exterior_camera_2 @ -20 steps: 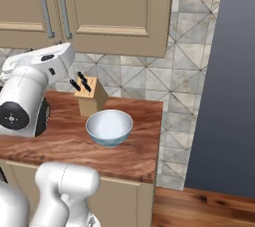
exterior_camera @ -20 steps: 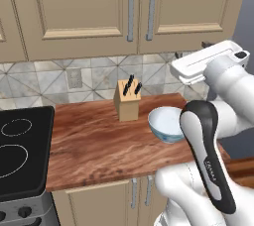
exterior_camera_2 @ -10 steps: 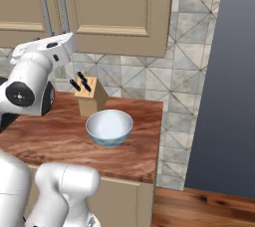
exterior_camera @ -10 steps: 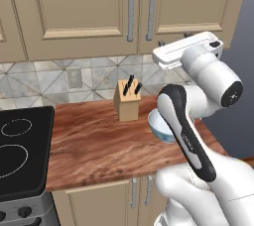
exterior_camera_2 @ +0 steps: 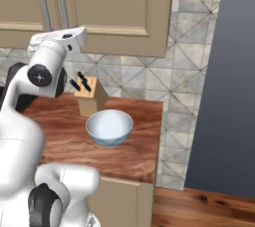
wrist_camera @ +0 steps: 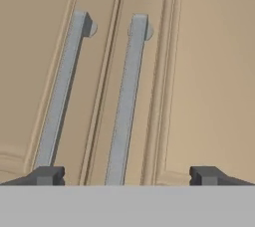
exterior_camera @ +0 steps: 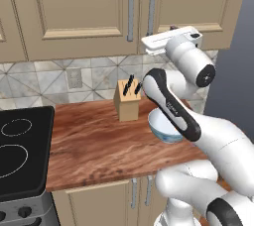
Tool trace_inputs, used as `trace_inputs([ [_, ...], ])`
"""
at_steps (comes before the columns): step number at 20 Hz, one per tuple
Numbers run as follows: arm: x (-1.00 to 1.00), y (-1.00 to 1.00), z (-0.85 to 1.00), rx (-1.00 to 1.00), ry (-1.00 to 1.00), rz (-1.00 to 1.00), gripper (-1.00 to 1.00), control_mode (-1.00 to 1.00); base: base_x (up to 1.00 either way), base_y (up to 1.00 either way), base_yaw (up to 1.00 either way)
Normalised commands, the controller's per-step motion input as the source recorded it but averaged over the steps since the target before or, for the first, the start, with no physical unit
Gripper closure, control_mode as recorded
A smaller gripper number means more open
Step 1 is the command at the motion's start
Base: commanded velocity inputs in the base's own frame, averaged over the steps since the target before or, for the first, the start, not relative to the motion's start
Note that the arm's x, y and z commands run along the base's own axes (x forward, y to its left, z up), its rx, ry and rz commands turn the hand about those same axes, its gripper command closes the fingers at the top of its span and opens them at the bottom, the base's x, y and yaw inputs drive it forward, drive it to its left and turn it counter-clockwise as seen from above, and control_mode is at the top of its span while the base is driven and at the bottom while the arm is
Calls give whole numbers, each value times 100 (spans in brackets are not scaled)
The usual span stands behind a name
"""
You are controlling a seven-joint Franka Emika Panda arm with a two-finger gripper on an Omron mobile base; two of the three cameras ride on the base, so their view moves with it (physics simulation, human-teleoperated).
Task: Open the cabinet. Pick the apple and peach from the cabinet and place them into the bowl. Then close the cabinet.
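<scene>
Kitchen corner, rendered: a wooden desk (exterior_camera: 94, 145) runs along a tiled wall, with a stove top at its left end and a dark wall panel to the right. Above the desk hangs the cabinet (exterior_camera: 139, 7), both doors shut, its two long grey bar handles (wrist_camera: 127, 96) side by side at the middle seam.

On the desk stand a knife block (exterior_camera_2: 89, 99) near the wall and the bowl (exterior_camera_2: 109, 127) just beside it, nearer the front edge; the bowl holds nothing. Apple and peach are out of sight (presumably behind the closed doors).

The tool (wrist_camera: 124, 175) is raised to the lower edge of the cabinet and faces the door fronts. Its fingers (wrist_camera: 46, 175) stand wide apart and hold nothing. In the hand view only the right handle rises between the two tips, the left one runs down behind the left tip, and the tips are clear of them.

Step in hand: the first one, opening the cabinet; the approach to a handle is under way and no contact is made.

Next move calls for picking one handle, centring the fingers across it alone, advancing until the bar sits between them, clamping, then pulling outward along the door's swing
</scene>
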Motion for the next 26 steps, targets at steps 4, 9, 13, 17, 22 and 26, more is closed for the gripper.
trace_inputs([
  [4, 59, 33, 0, 6, 1, 0, -100, -100, 0, 0, 0],
  [9, 86, 27, 0, 7, 7, 0, -100, -100, 0, 0, 0],
  [13, 100, 11, -1, 3, 19, 0, -100, -100, 0, 0, 0],
  [17, 100, 1, -9, 0, 21, 0, 100, -100, 0, 0, 0],
  [22, 48, 6, 0, -1, 11, -6, 100, -100, 0, 0, 0],
  [26, 73, 16, 0, -1, 21, -8, 100, -100, 0, 0, 0],
])
